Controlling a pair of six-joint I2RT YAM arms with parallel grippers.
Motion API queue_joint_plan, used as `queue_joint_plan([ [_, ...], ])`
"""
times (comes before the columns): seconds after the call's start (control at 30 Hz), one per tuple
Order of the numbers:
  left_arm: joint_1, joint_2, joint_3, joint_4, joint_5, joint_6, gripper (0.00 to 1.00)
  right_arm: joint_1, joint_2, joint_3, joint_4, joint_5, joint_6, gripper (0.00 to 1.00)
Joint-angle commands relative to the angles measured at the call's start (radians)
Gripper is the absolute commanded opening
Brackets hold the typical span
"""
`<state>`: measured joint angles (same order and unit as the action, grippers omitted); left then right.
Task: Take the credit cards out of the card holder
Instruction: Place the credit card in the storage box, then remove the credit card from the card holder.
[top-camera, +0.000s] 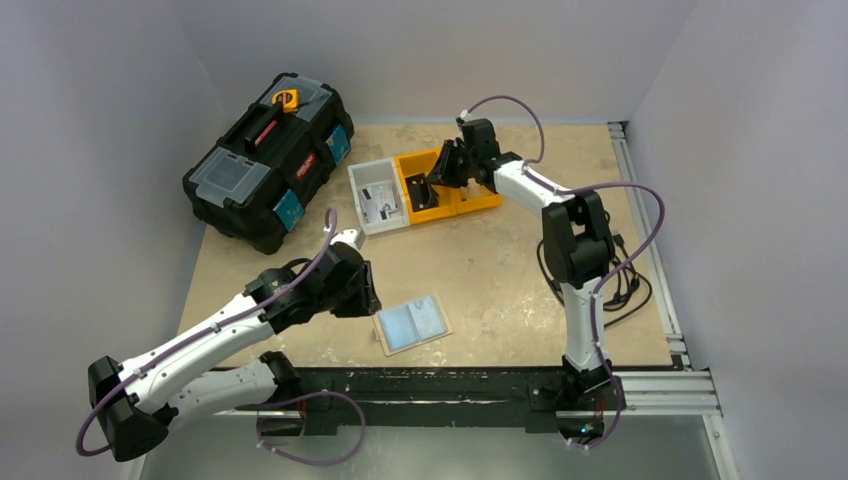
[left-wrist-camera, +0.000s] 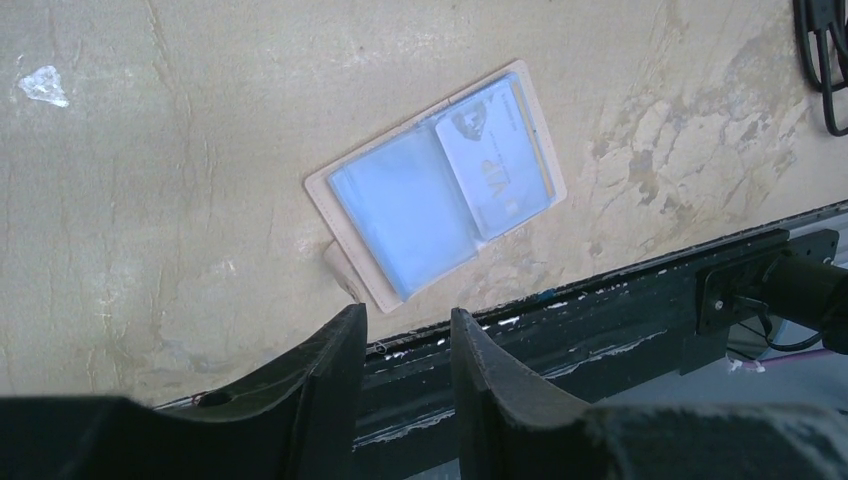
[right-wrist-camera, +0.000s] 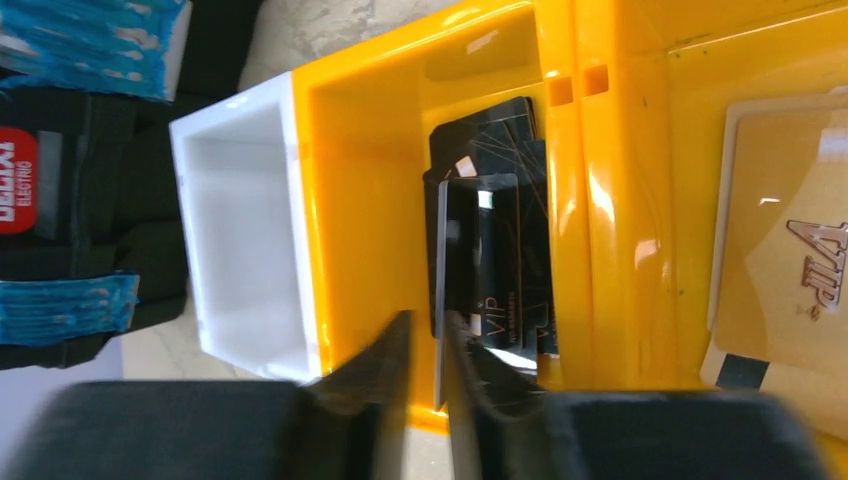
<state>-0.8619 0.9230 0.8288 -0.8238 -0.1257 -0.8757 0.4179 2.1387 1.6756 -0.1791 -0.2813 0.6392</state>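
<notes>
The card holder (top-camera: 412, 323) lies open and flat on the table near the front edge. In the left wrist view, the card holder (left-wrist-camera: 400, 215) shows bluish clear sleeves and a pale VIP credit card (left-wrist-camera: 497, 165) in its right pocket. My left gripper (top-camera: 366, 292) hovers just left of the holder, open and empty (left-wrist-camera: 407, 315). My right gripper (top-camera: 440, 172) is over the yellow bin (top-camera: 480, 200). The right gripper (right-wrist-camera: 430, 335) is easing open around a dark credit card (right-wrist-camera: 480, 250) on edge above other dark cards (right-wrist-camera: 490, 125) in the bin's left compartment.
A white bin (top-camera: 378, 197) holding small items adjoins the yellow bin (right-wrist-camera: 360, 200). A beige VIP card (right-wrist-camera: 780, 250) lies in the yellow bin's right compartment. A black toolbox (top-camera: 268, 160) stands at the back left. Black cables (top-camera: 625, 285) lie at the right. The black front rail (left-wrist-camera: 600, 320) runs below the holder.
</notes>
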Motion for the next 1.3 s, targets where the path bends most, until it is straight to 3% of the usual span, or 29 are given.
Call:
queue_joint_plan([
  [0.0, 0.004, -0.009, 0.022, -0.004, -0.001, 0.016, 0.37, 0.0, -0.004, 0.093, -0.075, 0.027, -0.026, 0.27],
  [0.1, 0.004, 0.007, 0.011, 0.028, 0.025, 0.019, 0.4, 0.001, -0.024, 0.103, -0.098, 0.036, -0.031, 0.38],
  [0.37, -0.055, 0.177, 0.053, 0.121, 0.039, 0.035, 0.42, 0.0, -0.222, -0.027, -0.191, 0.148, -0.031, 0.46],
  [0.6, -0.181, 0.447, 0.213, 0.131, -0.047, 0.074, 0.44, -0.016, -0.579, -0.43, -0.159, 0.232, 0.013, 0.5],
  [0.87, -0.229, 0.657, 0.275, 0.198, -0.031, 0.082, 0.45, -0.018, -0.982, -0.826, -0.138, 0.248, 0.043, 0.51],
  [1.27, -0.241, 0.784, 0.262, 0.224, -0.065, 0.076, 0.48, -0.002, -1.091, -1.059, -0.108, 0.181, 0.072, 0.5],
])
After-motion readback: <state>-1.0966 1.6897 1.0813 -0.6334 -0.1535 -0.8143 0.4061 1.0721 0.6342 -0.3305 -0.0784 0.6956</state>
